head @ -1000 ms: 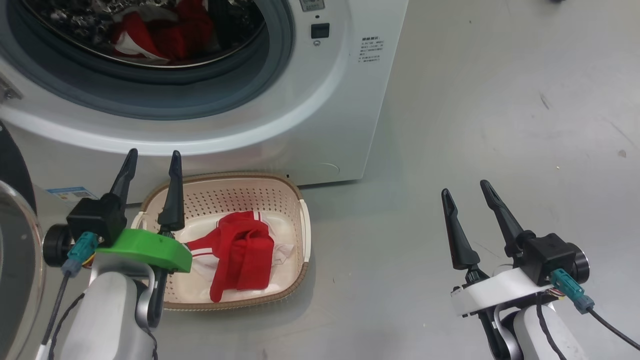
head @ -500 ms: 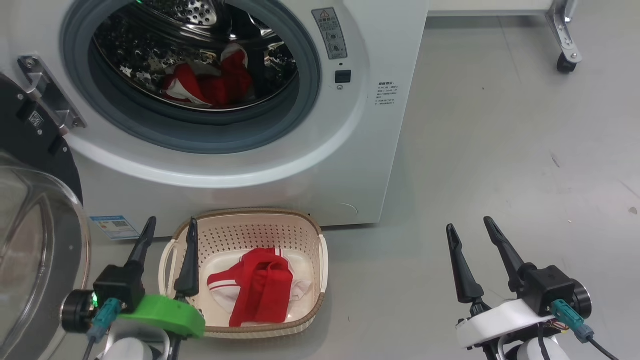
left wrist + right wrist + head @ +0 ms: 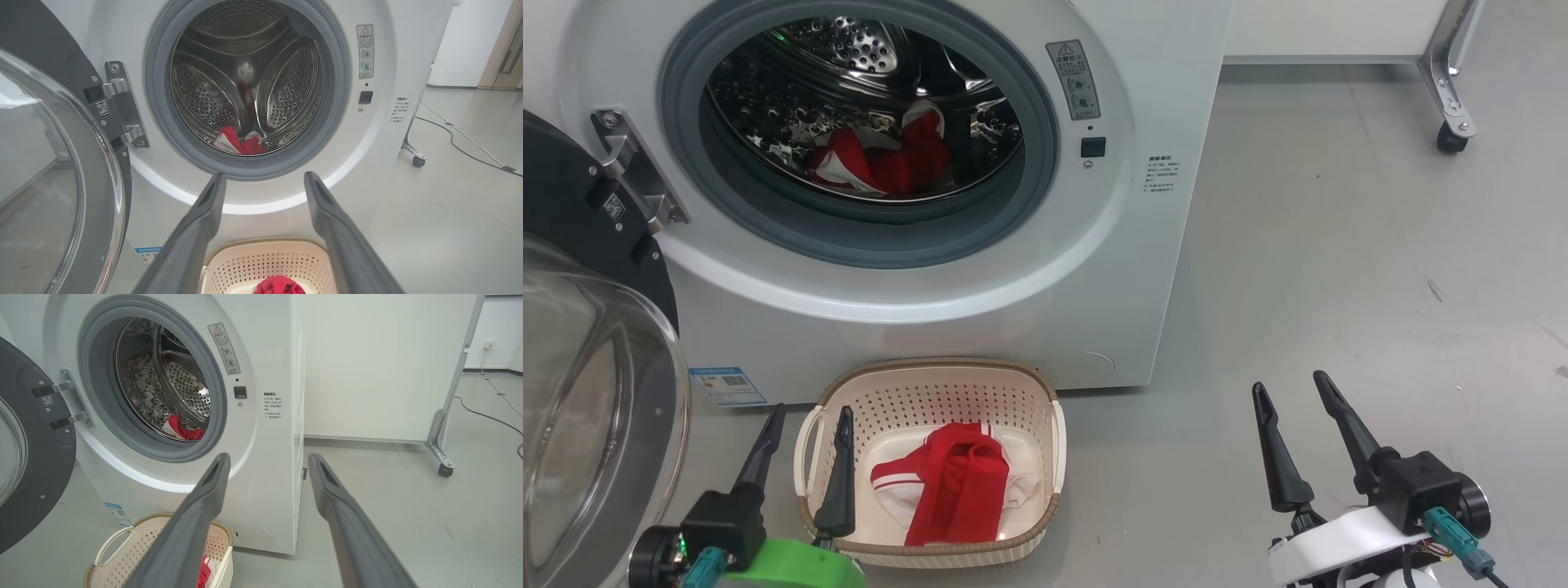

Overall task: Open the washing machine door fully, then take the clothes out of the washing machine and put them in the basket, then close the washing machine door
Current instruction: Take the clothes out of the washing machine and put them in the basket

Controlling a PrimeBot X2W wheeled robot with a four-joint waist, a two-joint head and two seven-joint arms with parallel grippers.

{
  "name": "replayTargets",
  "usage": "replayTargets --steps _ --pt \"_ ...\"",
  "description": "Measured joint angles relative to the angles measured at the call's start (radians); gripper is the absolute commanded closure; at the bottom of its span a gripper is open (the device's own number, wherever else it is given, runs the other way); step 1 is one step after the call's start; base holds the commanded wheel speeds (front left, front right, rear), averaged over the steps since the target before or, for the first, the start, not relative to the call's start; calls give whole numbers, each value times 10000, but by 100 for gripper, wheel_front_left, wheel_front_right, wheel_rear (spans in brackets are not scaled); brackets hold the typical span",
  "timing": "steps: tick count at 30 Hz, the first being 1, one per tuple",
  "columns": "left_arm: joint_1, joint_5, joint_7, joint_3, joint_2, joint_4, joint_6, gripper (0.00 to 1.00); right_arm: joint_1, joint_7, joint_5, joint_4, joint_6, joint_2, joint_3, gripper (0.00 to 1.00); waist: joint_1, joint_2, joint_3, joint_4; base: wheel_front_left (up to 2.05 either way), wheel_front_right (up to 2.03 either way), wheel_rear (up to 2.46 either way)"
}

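Observation:
The white washing machine (image 3: 1029, 269) stands with its door (image 3: 596, 392) swung open to the left, glass bowl facing me. Red and white clothes (image 3: 882, 159) lie at the bottom of the steel drum, also seen in the left wrist view as clothes (image 3: 239, 143). On the floor before the machine sits the cream basket (image 3: 931, 367) holding a red garment (image 3: 956, 490). My left gripper (image 3: 812, 410) is open and empty over the basket's left rim, pointing toward the porthole (image 3: 264, 175). My right gripper (image 3: 1289, 382) is open and empty above bare floor to the basket's right.
A metal frame leg on a castor (image 3: 1450, 90) stands at the far right behind the machine, under a white panel (image 3: 380, 363). A dark cable (image 3: 461, 143) runs across the grey floor to the right. The open door takes up the space at my left.
The head camera has tilted up, so more of the drum shows and both grippers sit lower in the picture. Both grippers stay open. The clothes and basket have not moved.

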Motion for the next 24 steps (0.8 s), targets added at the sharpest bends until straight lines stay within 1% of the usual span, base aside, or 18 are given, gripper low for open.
replayTargets --steps 14,15,24 --pt "553 -4 98 -132 2 -867 111 0 184 0 -15 -192 2 33 4 0 0 0 39 -6 0 0 0" --pt "579 -4 102 -148 2 -936 180 0 184 0 -17 -196 2 33 2 0 0 0 48 -8 0 0 0" --pt "787 -2 284 -201 4 -1411 282 0 185 0 -88 -389 4 35 27 0 0 0 259 -60 0 0 0"
